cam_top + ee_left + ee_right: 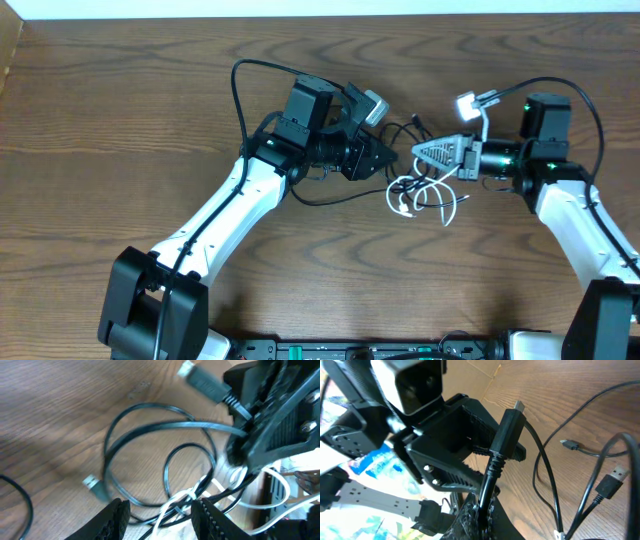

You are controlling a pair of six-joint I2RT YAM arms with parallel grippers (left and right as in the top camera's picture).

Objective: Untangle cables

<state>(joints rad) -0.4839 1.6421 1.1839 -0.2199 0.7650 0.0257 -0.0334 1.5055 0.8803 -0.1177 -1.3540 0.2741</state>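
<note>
The cables [420, 188] hang in a loose tangle above the wooden worktop [120, 120], thin black loops crossing a white cable [286, 491]. The right gripper [479, 510] is clamped on a black cable [540, 460] just below its long plug [507, 425], which sticks upward. The left gripper [159, 511] stands part-way apart over the loops. Strands pass between its fingers, and it seems to pinch none.
</note>
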